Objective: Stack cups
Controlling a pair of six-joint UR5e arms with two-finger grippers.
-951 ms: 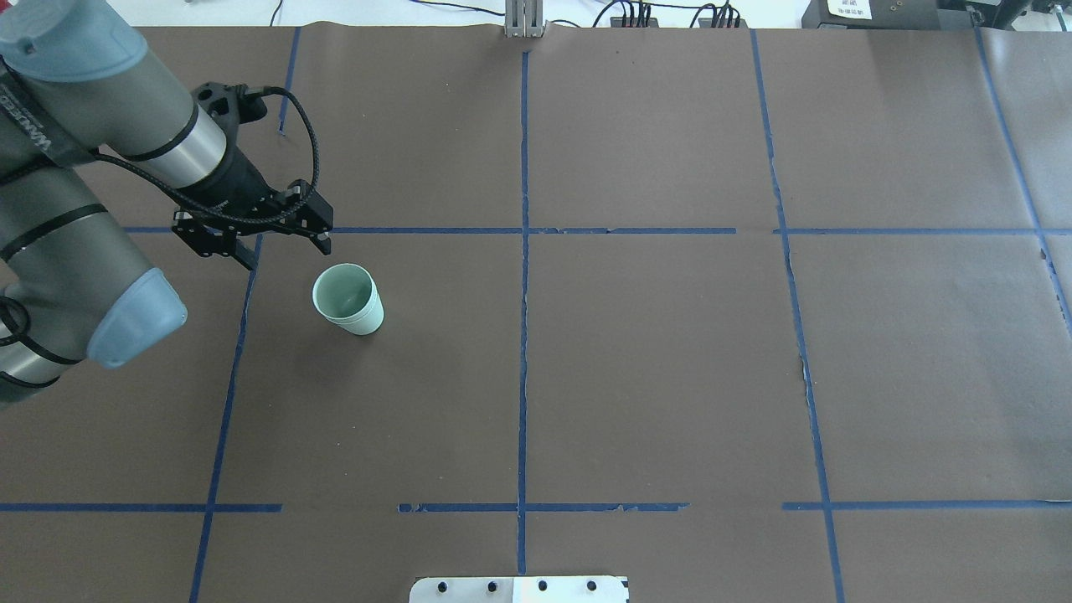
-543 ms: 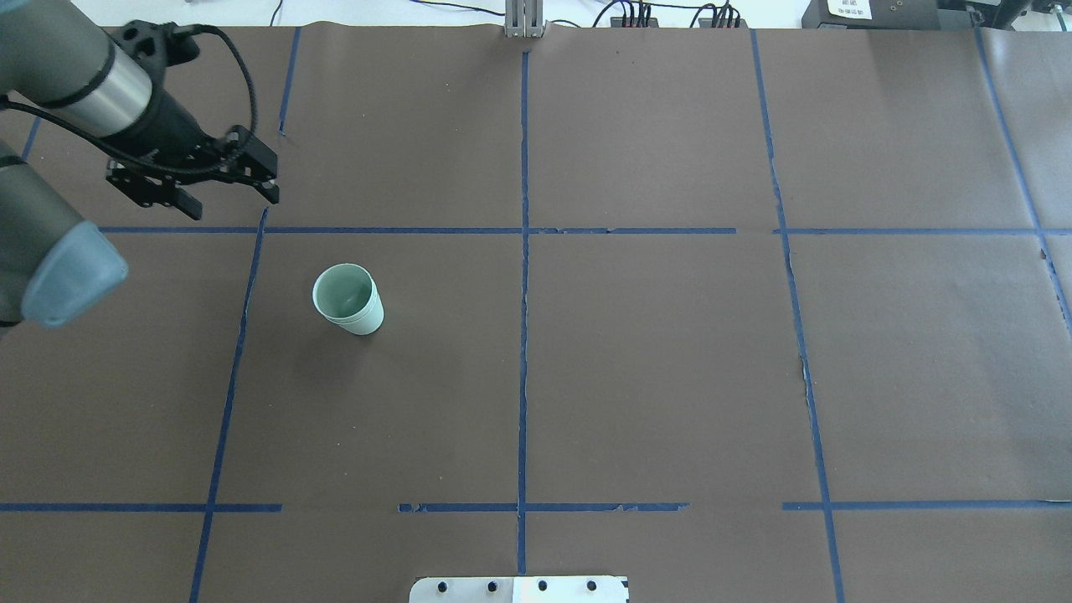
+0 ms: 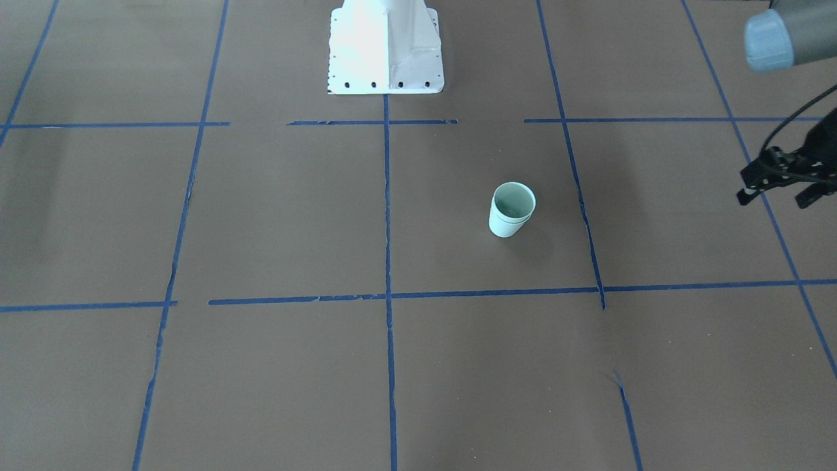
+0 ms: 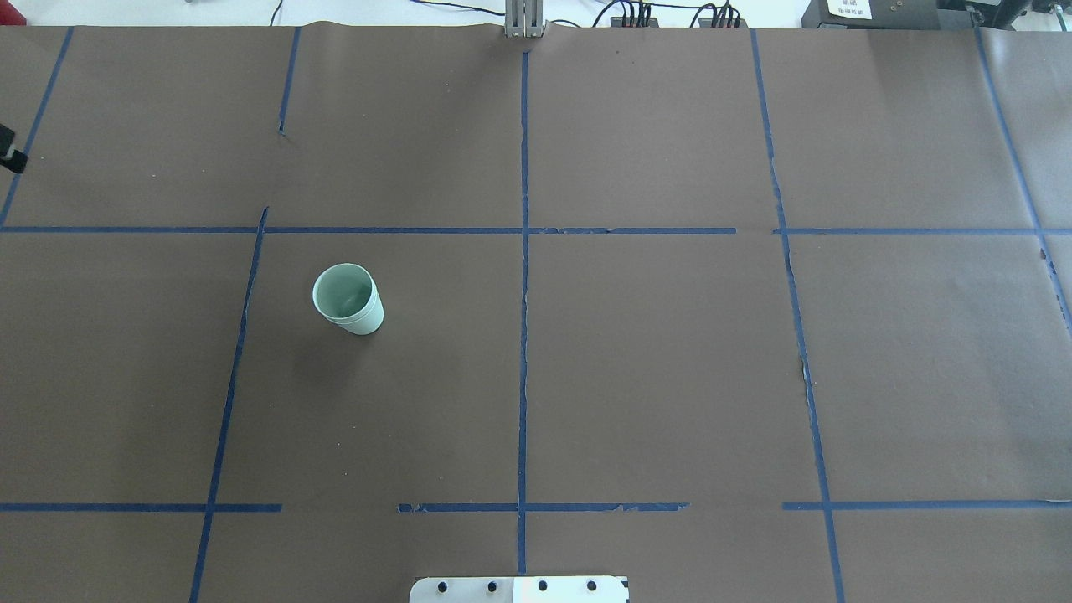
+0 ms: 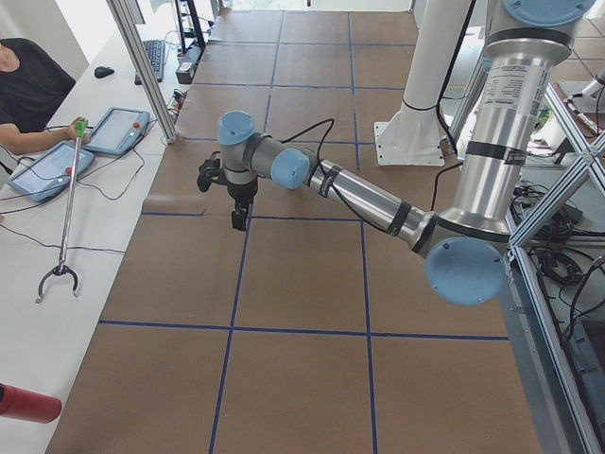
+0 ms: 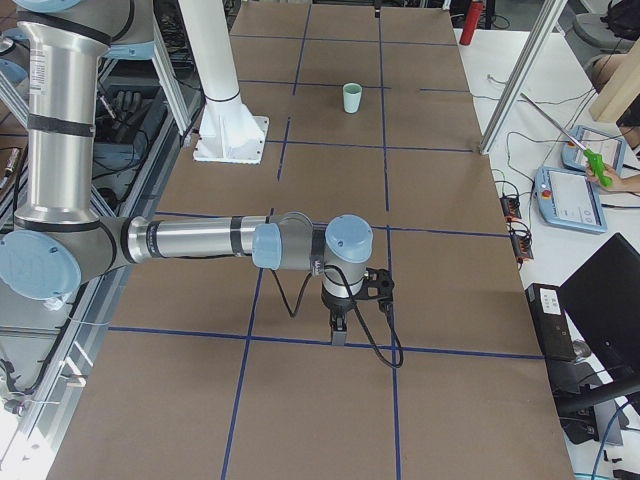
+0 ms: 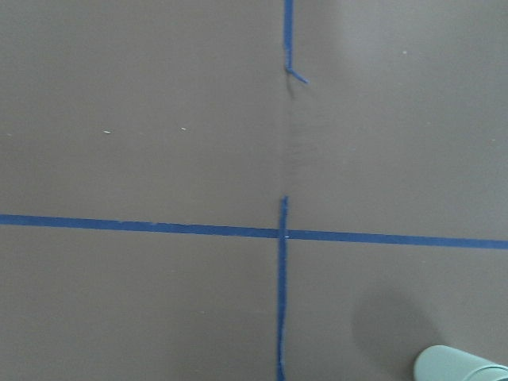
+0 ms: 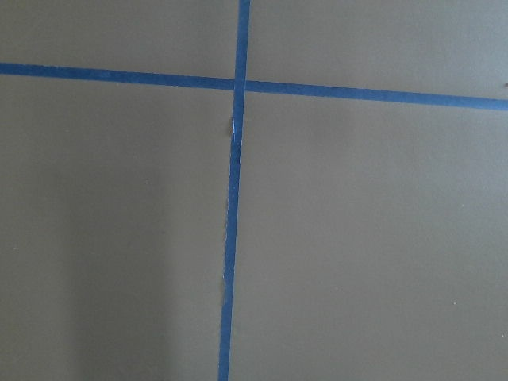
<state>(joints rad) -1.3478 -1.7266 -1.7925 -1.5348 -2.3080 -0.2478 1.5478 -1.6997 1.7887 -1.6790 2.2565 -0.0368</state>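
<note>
The two pale mint-green cups (image 4: 347, 299) stand upright as one stack, one nested in the other, left of the table's middle. The stack also shows in the front view (image 3: 511, 209), small and far in the right-side view (image 6: 351, 97), and as a rim at the corner of the left wrist view (image 7: 460, 367). My left gripper (image 3: 775, 196) is open and empty, well off to the side of the stack, with only a tip at the overhead view's left edge (image 4: 8, 155). My right gripper (image 6: 338, 330) shows only in the right-side view, far from the cups; it is open.
Brown paper with a blue tape grid (image 4: 523, 335) covers the table. The white robot base (image 3: 386, 46) stands at the robot's edge. Operators' tablets (image 5: 43, 170) and a grabber stick (image 5: 64, 227) lie on the side desk.
My left arm has pulled back to the left and away from the stacked cups, almost leaving the overhead view. The gripper stayed open. The cups have not moved.
</note>
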